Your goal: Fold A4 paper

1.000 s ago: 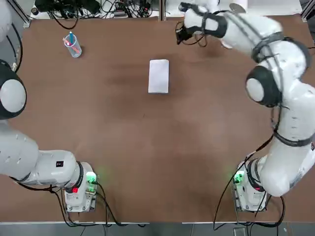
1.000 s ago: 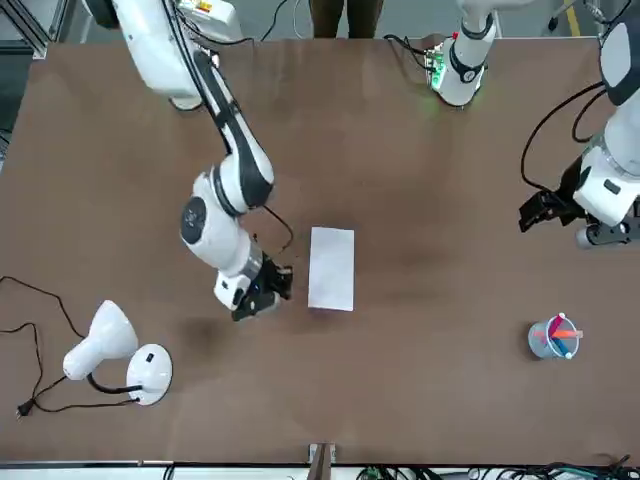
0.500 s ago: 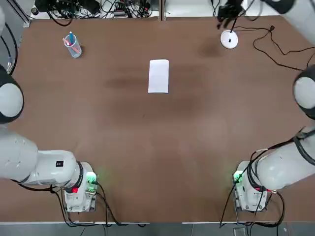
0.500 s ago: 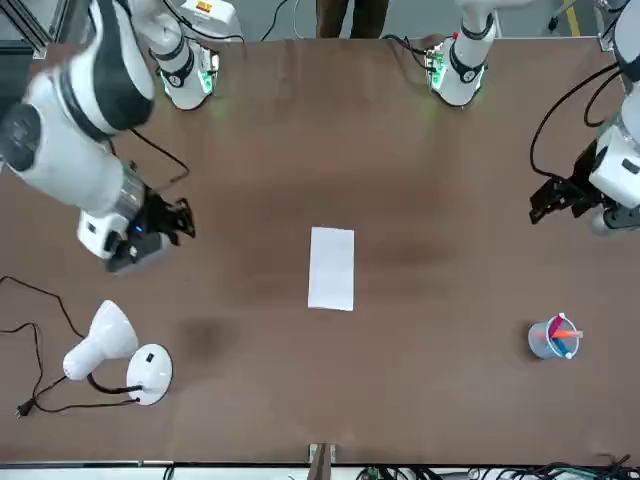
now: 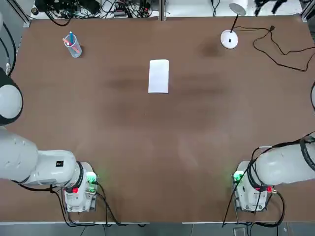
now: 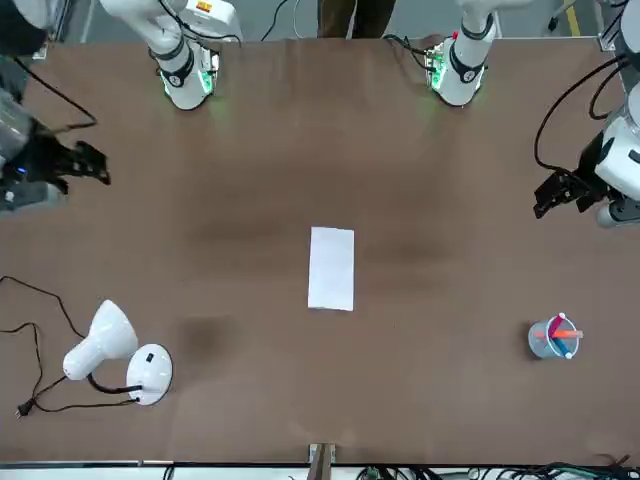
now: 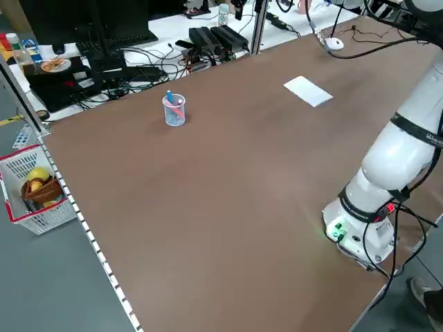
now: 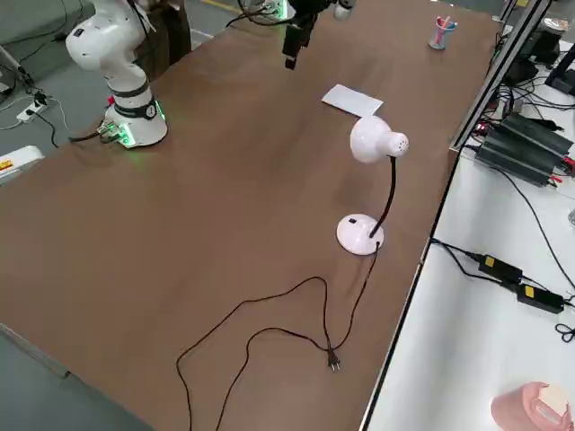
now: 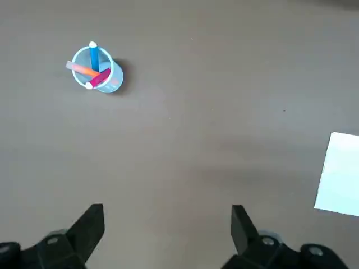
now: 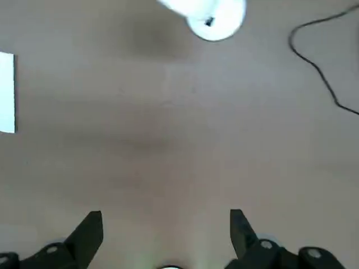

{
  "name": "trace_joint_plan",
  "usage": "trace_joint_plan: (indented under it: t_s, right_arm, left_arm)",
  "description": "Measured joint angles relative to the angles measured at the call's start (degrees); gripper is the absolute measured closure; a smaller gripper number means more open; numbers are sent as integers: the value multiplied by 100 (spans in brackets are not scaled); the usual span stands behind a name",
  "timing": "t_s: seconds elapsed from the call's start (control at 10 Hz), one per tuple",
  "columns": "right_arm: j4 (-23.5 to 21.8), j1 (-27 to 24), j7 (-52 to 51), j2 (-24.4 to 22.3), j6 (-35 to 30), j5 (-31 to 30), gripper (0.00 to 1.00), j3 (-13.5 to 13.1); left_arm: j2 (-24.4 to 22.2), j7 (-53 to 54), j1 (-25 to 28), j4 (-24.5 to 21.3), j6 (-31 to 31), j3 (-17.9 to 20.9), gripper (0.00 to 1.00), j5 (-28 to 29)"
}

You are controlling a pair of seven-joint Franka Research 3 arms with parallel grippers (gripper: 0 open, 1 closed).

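The A4 paper (image 5: 158,76) lies folded into a narrow white rectangle on the brown table (image 5: 157,147), a little beyond its middle; it also shows in the front view as the paper (image 6: 331,268). Nothing touches it. My right gripper (image 6: 98,165) hangs open and empty over the table's right side, far from the paper. In its wrist view the right gripper (image 10: 165,224) has its fingers wide apart above bare table, with the paper (image 10: 7,92) at the picture's edge. My left gripper (image 6: 545,197) hovers open and empty at the table's left side; in its wrist view the left gripper (image 9: 166,221) is well apart from the paper (image 9: 339,175).
A white desk lamp (image 5: 229,38) with a trailing black cord stands at the far right corner, lamp (image 6: 150,372) in the front view. A clear cup of coloured pens (image 5: 73,45) stands at the far left. Cables and power bricks lie beyond the table's far edge.
My right gripper has let go, opened, and swung from beside the paper out to the table's right side. The paper stays put. The left gripper barely moved.
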Motion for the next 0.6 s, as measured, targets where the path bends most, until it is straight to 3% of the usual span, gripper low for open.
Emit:
trace_joint_plan:
  t_s: [0.2,0.6]
  right_arm:
    - [31,-289,-4,-35,-25,-2,0,-11]
    - [149,-299,0,-46,-54,-8,0,29]
  left_arm:
    - [0,1,1,-10,-2,1,0,0]
    - [1,2,0,-19,-3,-1,0,0]
